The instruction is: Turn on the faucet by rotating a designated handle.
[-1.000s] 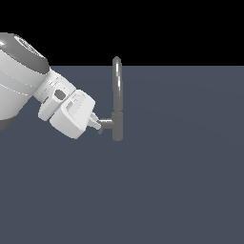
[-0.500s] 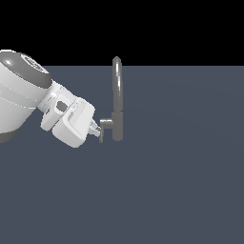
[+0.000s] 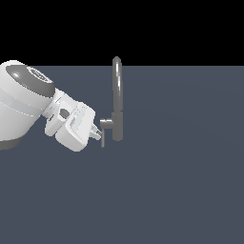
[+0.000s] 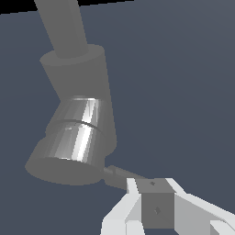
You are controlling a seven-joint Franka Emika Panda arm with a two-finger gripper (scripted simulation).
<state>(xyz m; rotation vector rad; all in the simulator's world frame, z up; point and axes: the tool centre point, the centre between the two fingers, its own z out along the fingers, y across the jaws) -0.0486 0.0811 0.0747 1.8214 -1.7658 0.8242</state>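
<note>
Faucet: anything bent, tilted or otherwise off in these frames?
Nothing stands out. The faucet stands upright with its arched spout intact, and the handle hangs down from the side stub, with the gripper right at it.

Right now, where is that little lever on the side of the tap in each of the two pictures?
Exterior view: the handle hangs from the end of the faucet's side stub, just off the hand, near the picture's centre.
Wrist view: the handle is the thin dark bar running from the stub's end to the hand.
Shared landmark: the shiny side stub, seen at in the exterior view.
</note>
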